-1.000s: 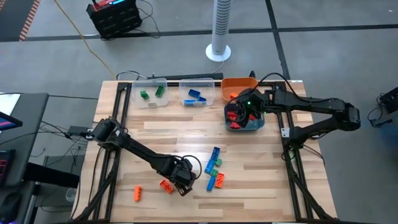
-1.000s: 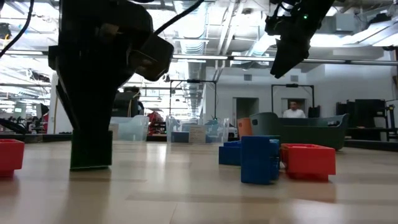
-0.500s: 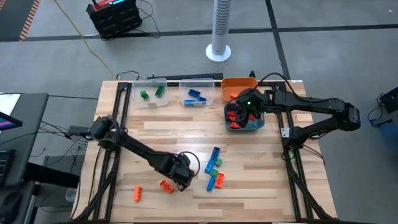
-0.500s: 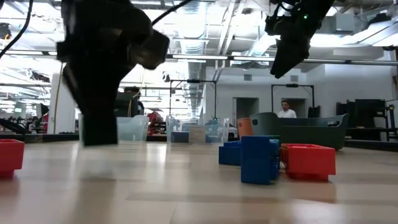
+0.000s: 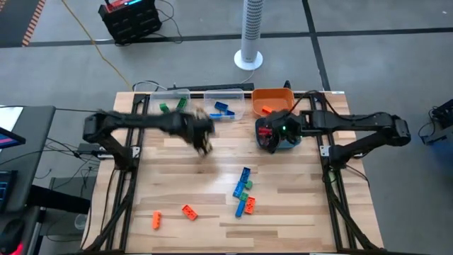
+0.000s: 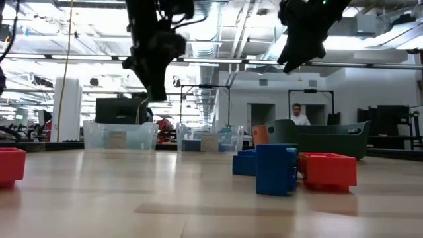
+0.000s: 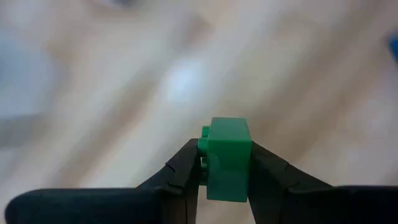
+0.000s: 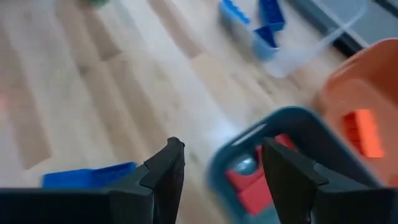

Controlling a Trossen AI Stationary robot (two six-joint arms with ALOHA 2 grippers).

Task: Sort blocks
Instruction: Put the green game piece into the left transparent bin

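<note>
My left gripper [image 5: 204, 144] hangs above the table, short of the two clear bins [image 5: 172, 108] [image 5: 225, 108], and is shut on a small green block [image 7: 227, 158]. My right gripper [image 8: 221, 165] stands open, with nothing between its fingers, over the teal bin [image 5: 289, 139], which holds red blocks [image 8: 255, 186]. Loose blocks lie on the near half of the table: a blue one [image 5: 245, 173], a green one [image 5: 243, 191], another blue one [image 5: 241, 207] and orange ones [image 5: 188, 211] [image 5: 156, 219]. The clear bins hold green [image 5: 164, 108] and blue [image 5: 221, 108] blocks. My left gripper pinches the green block between its two fingers, one on each of two opposite side faces [image 7: 247, 163]. The studs [image 7: 203, 146] point sideways toward one finger. The fingers slant steeply down. The block is lifted clear of the table.
An orange bin [image 5: 272, 98] with an orange block stands behind the teal bin at the far right. In the low view a blue block [image 6: 274, 168] and a red one [image 6: 327, 170] lie close to the camera. Bare wood lies between the bins and the loose blocks.
My left gripper has risen from the near edge, beside the orange blocks, and swung quickly toward the far edge and the clear bins, carrying the green block. My right gripper has shifted a little toward the table's left above the teal bin.
</note>
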